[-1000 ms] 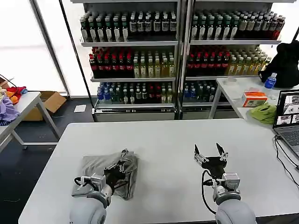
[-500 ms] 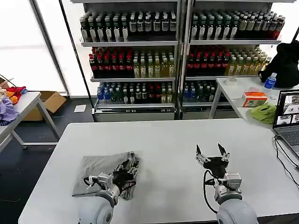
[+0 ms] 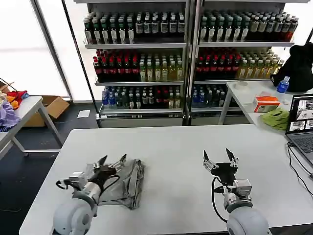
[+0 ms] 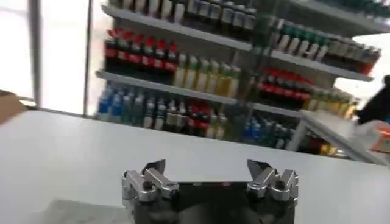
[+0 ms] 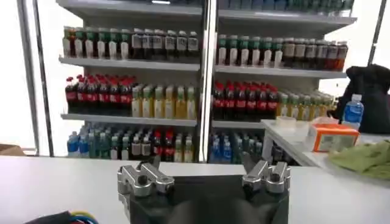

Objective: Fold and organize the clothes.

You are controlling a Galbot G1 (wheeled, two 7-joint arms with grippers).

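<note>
One of the clothes, a light grey shirt (image 3: 124,182), lies folded in a compact bundle on the near left of the white table (image 3: 171,147). My left gripper (image 3: 111,160) hovers open just above the bundle's far left part, with nothing between its fingers. In the left wrist view the left gripper (image 4: 207,167) stands wide open over bare tabletop. My right gripper (image 3: 217,157) is open and empty above the table's near right, well apart from the shirt. The right wrist view shows the right gripper (image 5: 204,169) with its jaws spread.
A laptop (image 3: 302,125) sits at the table's right edge with cables trailing off. On the side table behind it are a lime-green cloth (image 3: 276,118) and an orange box (image 3: 267,104). Bottle shelves (image 3: 186,58) stand behind. A purple fabric heap (image 3: 7,115) lies far left.
My left gripper has let go of the shirt, lifted and swung left, now open above it. The shirt has settled into a flatter bundle. The right gripper has barely moved.
</note>
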